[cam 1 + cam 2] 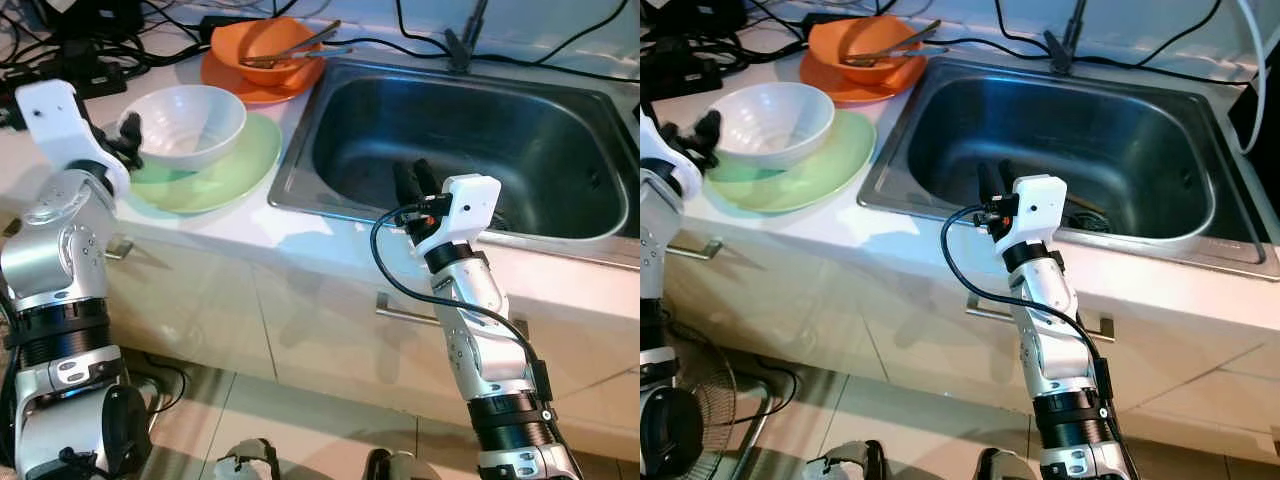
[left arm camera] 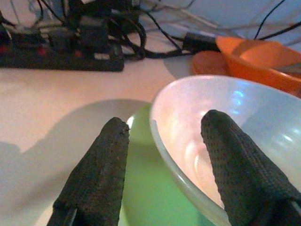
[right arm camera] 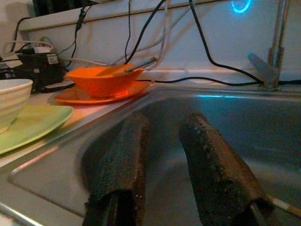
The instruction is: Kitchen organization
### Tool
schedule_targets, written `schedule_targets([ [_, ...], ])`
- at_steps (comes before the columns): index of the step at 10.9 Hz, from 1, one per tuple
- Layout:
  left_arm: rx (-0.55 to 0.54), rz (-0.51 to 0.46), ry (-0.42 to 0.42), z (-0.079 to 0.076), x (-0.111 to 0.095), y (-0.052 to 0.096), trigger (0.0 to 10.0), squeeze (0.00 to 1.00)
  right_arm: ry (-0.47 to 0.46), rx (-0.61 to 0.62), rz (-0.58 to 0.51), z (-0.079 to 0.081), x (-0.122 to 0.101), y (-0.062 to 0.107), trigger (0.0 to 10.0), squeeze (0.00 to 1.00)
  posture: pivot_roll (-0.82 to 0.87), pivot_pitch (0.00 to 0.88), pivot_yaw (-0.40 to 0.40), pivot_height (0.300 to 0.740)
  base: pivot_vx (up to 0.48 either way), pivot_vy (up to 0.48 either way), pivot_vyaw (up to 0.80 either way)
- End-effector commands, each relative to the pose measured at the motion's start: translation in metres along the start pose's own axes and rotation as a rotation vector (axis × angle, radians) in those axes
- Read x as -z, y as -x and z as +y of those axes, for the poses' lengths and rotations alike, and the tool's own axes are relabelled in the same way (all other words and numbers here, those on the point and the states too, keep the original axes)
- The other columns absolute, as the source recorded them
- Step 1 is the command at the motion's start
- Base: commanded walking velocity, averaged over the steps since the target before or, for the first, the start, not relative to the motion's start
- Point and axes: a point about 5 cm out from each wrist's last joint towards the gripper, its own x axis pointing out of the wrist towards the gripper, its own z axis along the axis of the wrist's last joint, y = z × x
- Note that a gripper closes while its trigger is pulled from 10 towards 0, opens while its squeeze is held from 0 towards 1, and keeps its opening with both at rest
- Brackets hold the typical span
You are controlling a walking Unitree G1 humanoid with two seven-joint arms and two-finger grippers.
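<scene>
Left gripper (image 2: 162,165) fingers spread; right gripper (image 3: 164,165) fingers parted.

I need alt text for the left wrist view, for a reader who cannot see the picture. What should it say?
The left end effector is open, its two black fingers astride the rim of a white bowl, one inside and one outside. The bowl sits on a green plate; behind are an orange bowl on an orange plate, and black cables.

White cabinets (image 1: 300,320), tiled floor (image 1: 310,425)
</scene>
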Motion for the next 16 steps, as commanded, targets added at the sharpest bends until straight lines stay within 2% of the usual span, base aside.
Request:
schedule_targets([
  [1,-0.009,0.003,0.014,0.0,-0.004,0.0,10.0,0.0,0.003,-0.006,0.004,0.0,0.0,-0.001,10.0,0.0,0.1,0.093,0.003,0.74,0.0,0.0,0.0],
  [2,-0.027,0.028,0.046,-0.001,-0.001,0.0,10.0,0.0,0.004,-0.006,0.004,0.0,0.0,0.0,10.0,0.0,0.1,0.095,0.004,0.74,0.0,0.0,0.0],
  [7,-0.042,0.072,0.102,-0.012,0.003,0.002,10.0,0.0,0.004,-0.009,0.005,0.0,0.0,-0.001,10.0,0.0,0.09,0.105,0.009,0.74,0.0,0.0,0.0],
  [10,0.008,0.141,0.22,-0.026,0.013,0.005,10.0,0.0,0.005,-0.013,0.011,0.001,0.001,-0.001,10.0,0.0,0.09,0.107,0.01,0.74,0.0,0.0,0.0],
  [11,0.021,0.179,0.287,-0.032,0.022,0.004,10.0,0.0,0.008,-0.015,0.014,0.001,0.002,-0.001,10.0,0.0,0.09,0.108,0.01,0.74,0.0,0.0,0.0],
  [13,0.026,0.209,0.329,-0.038,0.031,0.004,10.0,0.0,0.012,-0.016,0.017,0.001,0.002,-0.001,10.0,0.0,0.09,0.109,0.008,0.74,0.0,0.0,0.0],
  [14,0.032,0.212,0.338,-0.041,0.033,0.004,3.1,0.0,0.014,-0.016,0.019,0.001,0.002,-0.001,10.0,0.0,0.09,0.108,0.009,0.74,0.0,0.0,0.0],
  [15,0.031,0.203,0.336,-0.042,0.032,0.004,0.0,0.0,0.013,-0.016,0.019,0.001,0.002,-0.001,10.0,0.0,0.09,0.108,0.01,0.74,0.0,0.0,0.0],
  [16,0.031,0.19,0.33,-0.044,0.03,0.005,0.0,0.0,0.013,-0.015,0.019,0.001,0.003,-0.002,10.0,0.0,0.09,0.107,0.009,0.74,0.0,0.0,0.0],
])
